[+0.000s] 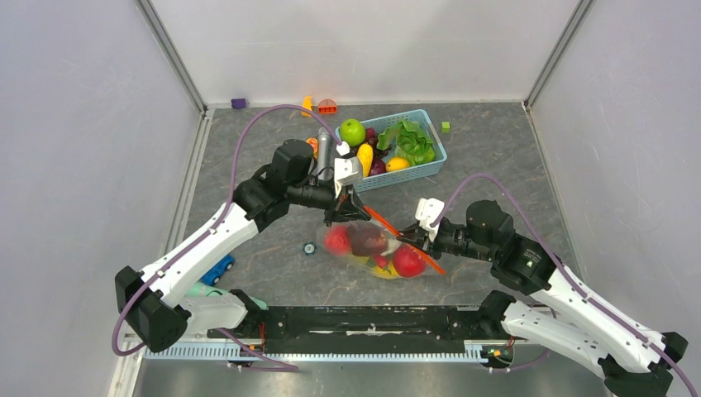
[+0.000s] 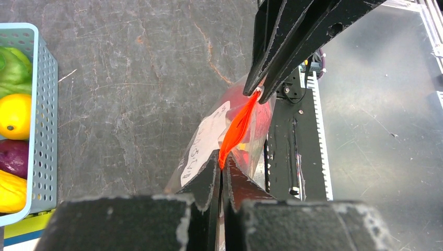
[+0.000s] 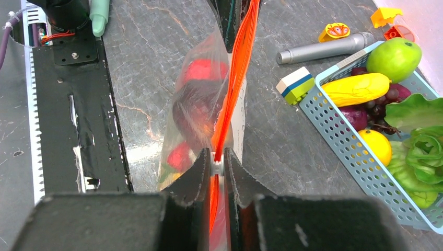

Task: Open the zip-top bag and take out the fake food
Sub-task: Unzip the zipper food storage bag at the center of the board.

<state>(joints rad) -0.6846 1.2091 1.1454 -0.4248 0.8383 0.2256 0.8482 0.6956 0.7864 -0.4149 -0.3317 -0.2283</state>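
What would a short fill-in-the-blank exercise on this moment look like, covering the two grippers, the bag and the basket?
1. The left gripper and the right gripper are both ____ on the zip strip of the zip-top bag.
2. The fake food lies ____ the bag.
3. The green apple sits in the light-blue ____.
Missing words: shut; inside; basket.

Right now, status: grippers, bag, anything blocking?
Left gripper shut on zip-top bag at its strip; right gripper shut on the slider. Strip taut between them, fake food inside. Basket apart, nothing blocking.
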